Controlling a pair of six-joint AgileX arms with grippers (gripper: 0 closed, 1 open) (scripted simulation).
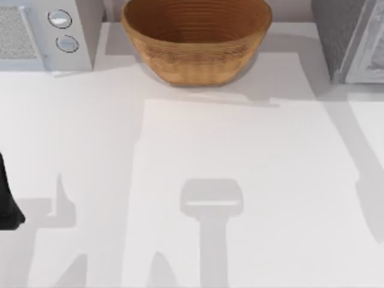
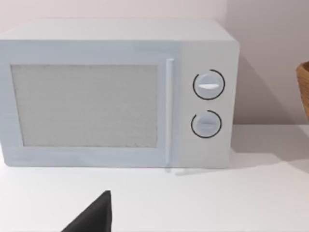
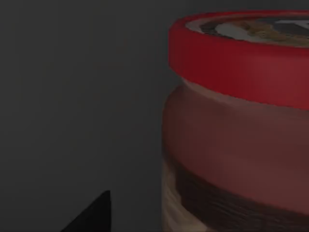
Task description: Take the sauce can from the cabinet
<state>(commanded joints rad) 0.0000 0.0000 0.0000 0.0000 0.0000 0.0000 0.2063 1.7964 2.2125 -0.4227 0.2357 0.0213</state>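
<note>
At the far left edge of the top view, low in the frame, a dark part of my left arm (image 1: pixel 7 201) juts onto the white worktop (image 1: pixel 240 180). Its wrist camera looks level across the worktop at a white microwave (image 2: pixel 116 94), door closed, with two round dials one above the other beside the door handle. A dark tip of the left gripper (image 2: pixel 94 215) shows at the lower edge of that view; I cannot tell whether its fingers are apart or together.

In the top view the microwave sits at the upper left, a woven basket (image 1: pixel 197 42) at the upper middle, and a grey cabinet (image 1: pixel 351 39) at the upper right corner.

The right wrist view is dim. The sauce can (image 3: pixel 236 130) stands upright very close to the lens, on the right side of the frame, its red rim uppermost. A dark tip of the right gripper (image 3: pixel 94 215) shows at the lower left; whether its fingers are apart or together I cannot tell.
</note>
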